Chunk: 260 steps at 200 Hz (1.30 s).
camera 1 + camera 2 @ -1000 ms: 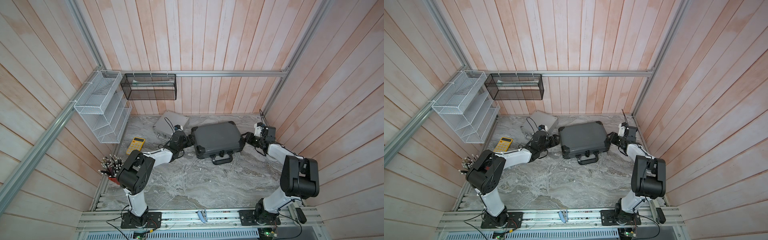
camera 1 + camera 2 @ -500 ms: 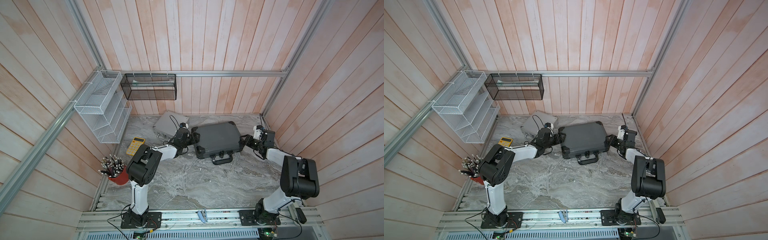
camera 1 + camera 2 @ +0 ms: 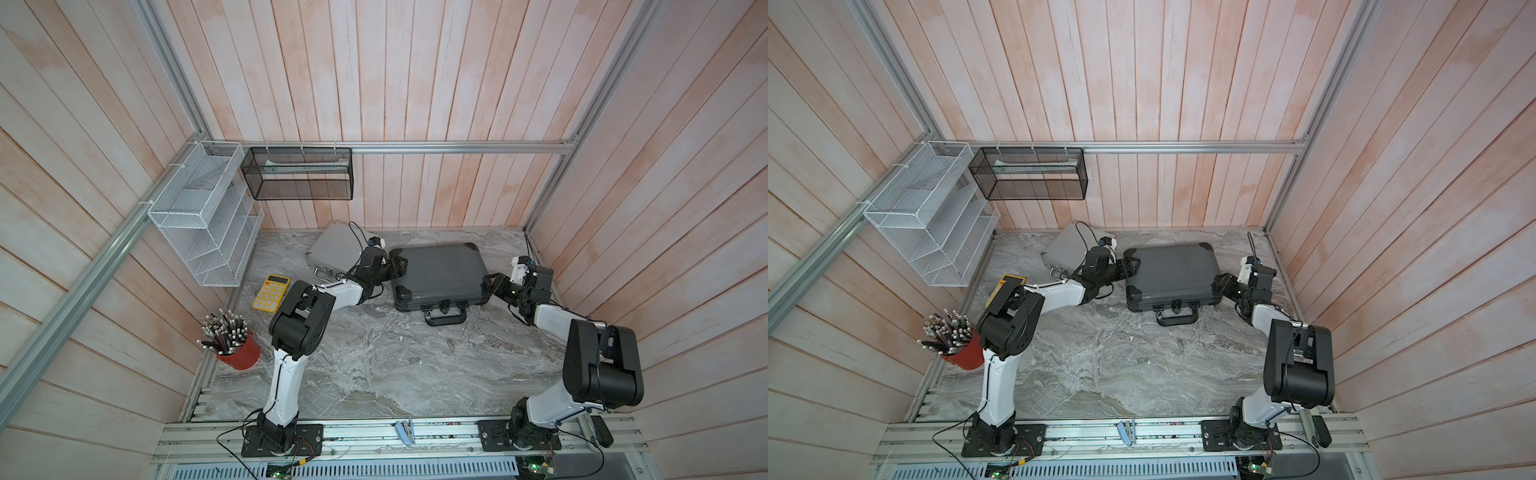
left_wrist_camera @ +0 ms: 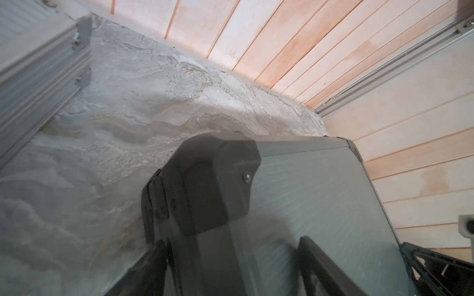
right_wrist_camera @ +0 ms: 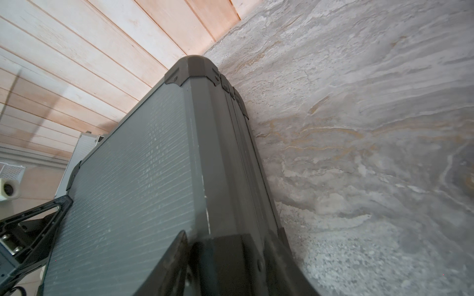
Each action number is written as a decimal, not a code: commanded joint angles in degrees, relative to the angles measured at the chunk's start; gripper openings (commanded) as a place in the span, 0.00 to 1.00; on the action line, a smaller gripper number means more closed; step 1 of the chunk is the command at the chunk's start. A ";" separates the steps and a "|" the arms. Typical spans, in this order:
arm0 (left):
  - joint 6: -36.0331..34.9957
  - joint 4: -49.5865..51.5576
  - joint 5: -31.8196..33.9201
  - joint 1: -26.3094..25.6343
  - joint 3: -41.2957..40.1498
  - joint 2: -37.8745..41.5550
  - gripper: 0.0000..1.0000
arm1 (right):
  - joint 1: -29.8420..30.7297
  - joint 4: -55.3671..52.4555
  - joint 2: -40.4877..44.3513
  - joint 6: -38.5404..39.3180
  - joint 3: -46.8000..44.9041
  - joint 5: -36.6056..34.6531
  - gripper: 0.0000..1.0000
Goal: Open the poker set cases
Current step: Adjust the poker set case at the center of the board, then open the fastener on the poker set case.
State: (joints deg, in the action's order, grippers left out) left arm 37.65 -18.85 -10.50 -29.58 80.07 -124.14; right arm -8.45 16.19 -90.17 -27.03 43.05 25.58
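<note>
A grey marbled table (image 3: 374, 365) is carrying four things. A dark-grey case (image 3: 440, 274) is lying flat and shut near the back, its handle (image 3: 445, 318) pointing toward the front edge. Just beside it, a silver case (image 3: 334, 249) is lying shut by the back wall. A yellow calculator (image 3: 271, 292) is lying near the left edge, and a red cup (image 3: 239, 355) of pencils (image 3: 224, 330) is standing in front of it.
</note>
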 commanded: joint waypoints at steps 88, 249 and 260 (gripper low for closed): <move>-10.01 7.05 0.09 1.26 -4.59 7.88 0.81 | -0.80 -12.38 7.41 2.29 3.01 -6.92 0.57; -15.06 5.47 -5.75 -7.68 -5.33 11.36 0.51 | 13.60 -20.93 25.65 11.83 -7.12 -4.08 0.59; -15.25 5.40 -6.06 -7.77 -5.06 10.61 0.51 | 15.16 -20.53 23.94 12.46 -7.10 -4.80 0.59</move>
State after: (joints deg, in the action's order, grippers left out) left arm 22.50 -12.45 -13.80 -37.45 73.67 -111.26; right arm 4.14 -3.57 -63.86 -17.34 36.36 21.23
